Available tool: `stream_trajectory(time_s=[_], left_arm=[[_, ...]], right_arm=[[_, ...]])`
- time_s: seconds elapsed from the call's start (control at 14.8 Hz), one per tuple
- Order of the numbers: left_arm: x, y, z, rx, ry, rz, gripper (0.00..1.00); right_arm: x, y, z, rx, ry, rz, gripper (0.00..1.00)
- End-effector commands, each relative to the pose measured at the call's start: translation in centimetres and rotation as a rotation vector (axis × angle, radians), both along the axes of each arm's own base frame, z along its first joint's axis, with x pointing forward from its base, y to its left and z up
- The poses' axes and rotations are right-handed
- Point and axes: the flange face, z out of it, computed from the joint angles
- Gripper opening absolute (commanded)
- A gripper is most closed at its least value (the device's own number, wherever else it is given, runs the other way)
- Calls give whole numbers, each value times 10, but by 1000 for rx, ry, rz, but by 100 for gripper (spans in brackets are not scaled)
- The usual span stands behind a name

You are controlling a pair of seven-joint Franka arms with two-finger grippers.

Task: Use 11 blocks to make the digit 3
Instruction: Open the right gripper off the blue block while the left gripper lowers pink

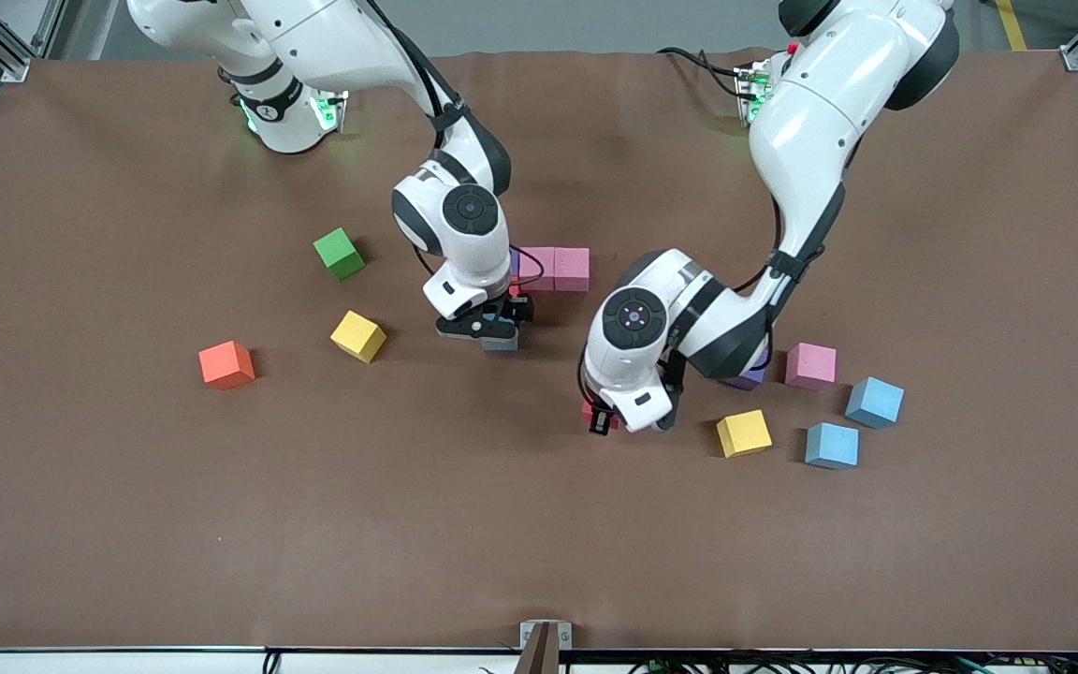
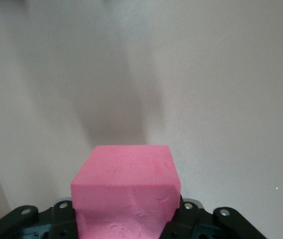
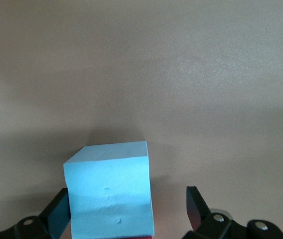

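Left hand (image 1: pixel 606 418) clamps a red cube (image 2: pixel 126 194) for carrying; right hand (image 1: pixel 500 329), fingers apart, straddles a blue cube (image 3: pixel 109 191) beside the pink pair (image 1: pixel 554 268).

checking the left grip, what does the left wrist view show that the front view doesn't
Only the left wrist view: the red cube's whole top face, clamped in the left gripper. Only the front view: the right gripper open around a blue cube, plus the green cube and orange cube. Both: that red cube and the brown table.
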Motion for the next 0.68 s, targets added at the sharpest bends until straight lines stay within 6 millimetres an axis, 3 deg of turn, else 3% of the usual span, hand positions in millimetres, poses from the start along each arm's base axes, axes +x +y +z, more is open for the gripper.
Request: stream_trajectory(time_s=[0.0,0.41,0.61], left_arm=[[-7,-13,-8,-28,-18,127,44],[-32,-49,-28,-86,-16,270,44],[-38,-54,-34,-84,-6,265,44]], right_arm=[[-3,1,5,-15,-10,-6,100],[1,1,13,-3,-18,-21,100],[8,0,32,19,-39,-23,100]])
